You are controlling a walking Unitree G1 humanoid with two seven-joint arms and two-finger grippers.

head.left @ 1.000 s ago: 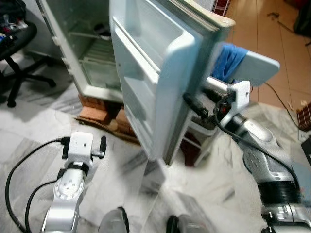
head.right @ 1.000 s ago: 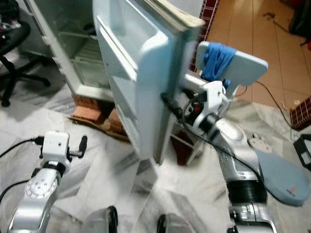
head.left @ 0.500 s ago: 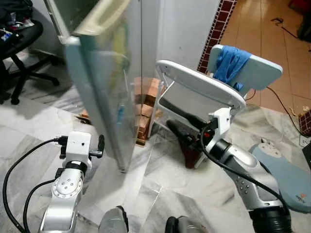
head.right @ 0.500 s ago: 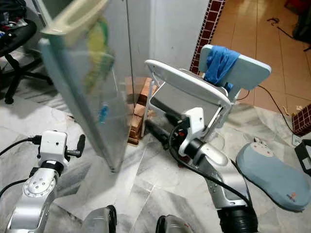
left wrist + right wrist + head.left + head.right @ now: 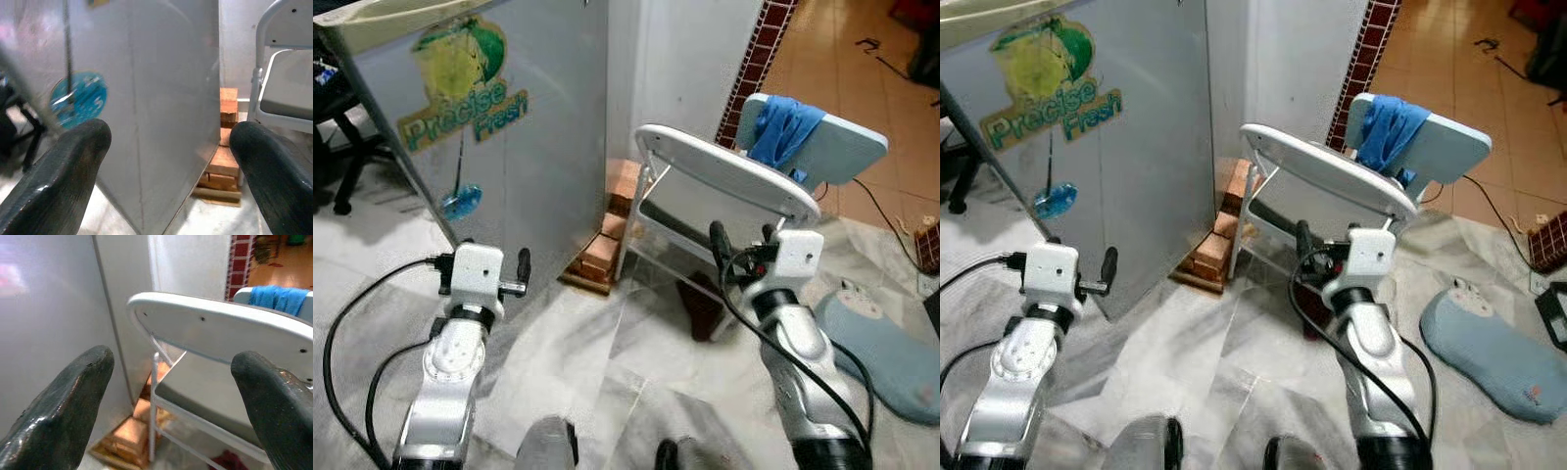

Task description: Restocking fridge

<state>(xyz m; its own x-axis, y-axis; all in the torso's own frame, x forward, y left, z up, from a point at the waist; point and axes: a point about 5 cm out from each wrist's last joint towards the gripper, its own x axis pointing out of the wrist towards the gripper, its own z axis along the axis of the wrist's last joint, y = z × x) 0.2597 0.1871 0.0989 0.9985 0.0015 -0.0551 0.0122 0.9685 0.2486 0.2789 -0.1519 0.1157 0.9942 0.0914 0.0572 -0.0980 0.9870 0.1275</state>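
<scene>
The grey fridge door [image 5: 524,147] with a green and yellow "Precise Fresh" sticker [image 5: 460,88] stands partly open, but the inside is hidden. My left gripper [image 5: 481,262] hangs low before the door's lower corner, open and empty; the left wrist view looks between its fingers [image 5: 73,166] at the door. My right gripper [image 5: 742,240] is open and empty, apart from the fridge, held in front of a white folding chair [image 5: 724,181]. Its wrist view shows the chair's back [image 5: 220,328] between the fingers.
The fridge rests on red bricks [image 5: 602,253]. A second chair with a blue cloth [image 5: 781,125] stands behind the white one. A grey-blue pad [image 5: 891,348] lies on the floor at right, an office chair [image 5: 337,171] at far left. Marble floor lies between my arms.
The fridge door has swung from wide open to partly open. My right gripper has come off the door's edge and drawn back in front of the chair. The left arm has hardly moved.
</scene>
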